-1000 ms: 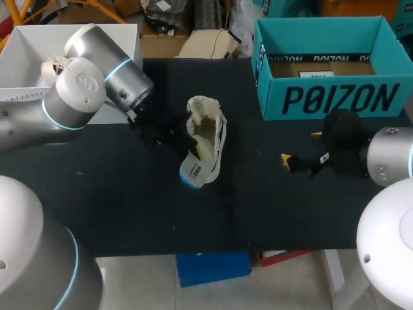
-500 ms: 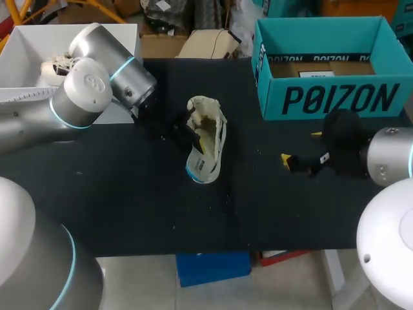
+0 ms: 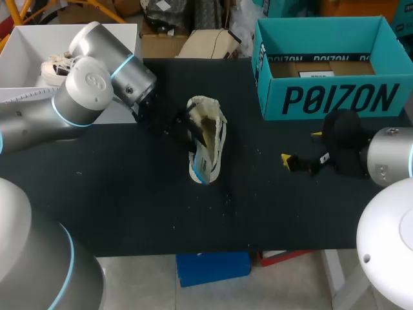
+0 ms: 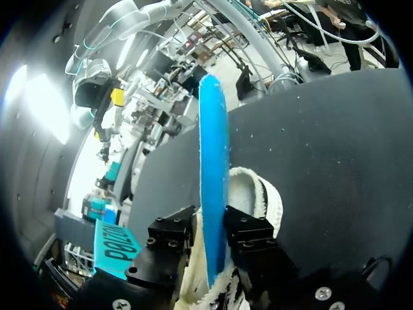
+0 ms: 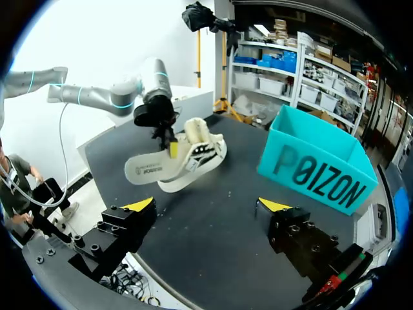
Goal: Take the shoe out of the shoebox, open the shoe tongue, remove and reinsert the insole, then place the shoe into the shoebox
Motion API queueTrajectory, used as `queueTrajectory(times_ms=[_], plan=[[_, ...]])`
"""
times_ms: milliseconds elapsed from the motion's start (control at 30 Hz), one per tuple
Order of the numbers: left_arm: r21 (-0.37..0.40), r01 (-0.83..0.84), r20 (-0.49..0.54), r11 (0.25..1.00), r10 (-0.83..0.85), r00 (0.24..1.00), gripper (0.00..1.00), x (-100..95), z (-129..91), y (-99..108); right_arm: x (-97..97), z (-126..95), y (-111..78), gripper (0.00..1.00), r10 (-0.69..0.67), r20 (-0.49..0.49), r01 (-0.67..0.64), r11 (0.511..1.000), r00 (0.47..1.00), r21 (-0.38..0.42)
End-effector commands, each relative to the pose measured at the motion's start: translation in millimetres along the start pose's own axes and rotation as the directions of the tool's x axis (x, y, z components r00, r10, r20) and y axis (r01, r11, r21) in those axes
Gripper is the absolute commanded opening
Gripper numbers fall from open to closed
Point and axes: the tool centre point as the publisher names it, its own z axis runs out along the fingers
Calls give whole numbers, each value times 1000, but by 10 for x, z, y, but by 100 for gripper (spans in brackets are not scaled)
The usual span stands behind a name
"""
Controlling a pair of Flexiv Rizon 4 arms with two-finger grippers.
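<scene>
Left gripper [image 4: 211, 226] is pinching the insole [image 4: 213, 142] edge-on, 1 finger pressed on each face; the blue underside runs straight out ahead of the fingers, and the other end goes down between them, out of sight. The shoe [image 5: 201, 151] sits right at that gripper, with its pale knit collar just beside and under the fingers; from the right wrist view the insole pokes out of the shoe at a slant. I can't tell whether the sole is fully down on the table [image 3: 129, 206] or tipped up a bit.

Right gripper [image 5: 206, 205] is spread wide with nothing between its 2 yellow tips; it hangs high over the tabletop, well apart from the shoe.

Writing: the teal shoebox [image 5: 316, 177] has big dark lettering across the long wall facing the right gripper, plus a white label on the cardboard inside in the head view. The pale top face of the insole has a small dark print that's too small to make out.

Room: the shoebox is ahead of the right gripper, off toward 1 finger's side, open top up and near the table's far edge. The shoe is ahead toward the other finger's side; there's bare black tabletop between the 2 grippers, and more between the shoe and the near edge. The shoebox and the shoe are well apart, with a clear gap between them.
</scene>
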Motion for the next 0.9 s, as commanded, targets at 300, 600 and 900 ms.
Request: queueTrajectory(times_ms=[300,600,900], plan=[[-18,2,-29,1000,-3,1000,62,51,-158,-505,-1,8,-6,100,1,-1,-1,1000,1000,1],[62,20,-88,998,-15,996,27,115,-42,-708,-1,8,-6,100,1,-1,-1,1000,1000,1],[76,36,-120,996,-27,992,0,182,-27,-732,-1,8,-6,100,1,-1,-1,1000,1000,1]])
